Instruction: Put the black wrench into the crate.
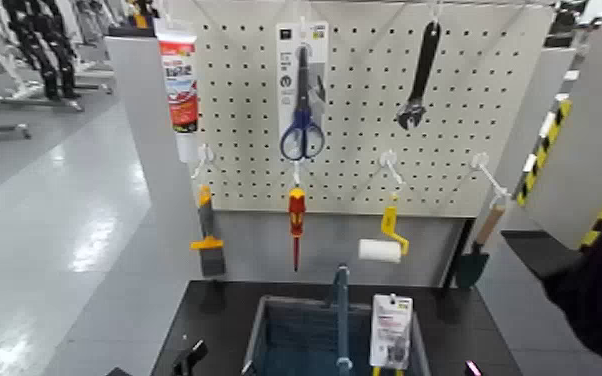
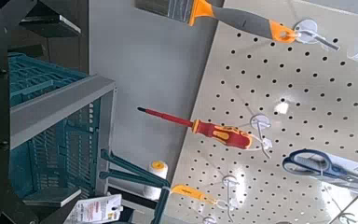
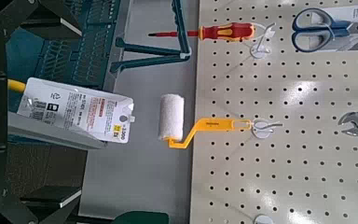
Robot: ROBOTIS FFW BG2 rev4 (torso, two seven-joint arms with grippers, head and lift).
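The right tool (image 3: 63,107) stands open and empty, low before the board (image 1: 365,180); the left tool (image 2: 61,110), also open, is low on the other side. Between them the crate (image 1: 295,302) sits on the counter (image 1: 210,305), holding a packet (image 1: 391,330). The wrench (image 1: 421,75) hangs high on the board, right of the scissors (image 1: 303,110).

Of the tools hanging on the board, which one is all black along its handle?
The wrench at the upper right; the scissors beside it have blue handles, the screwdriver a red-and-yellow one.
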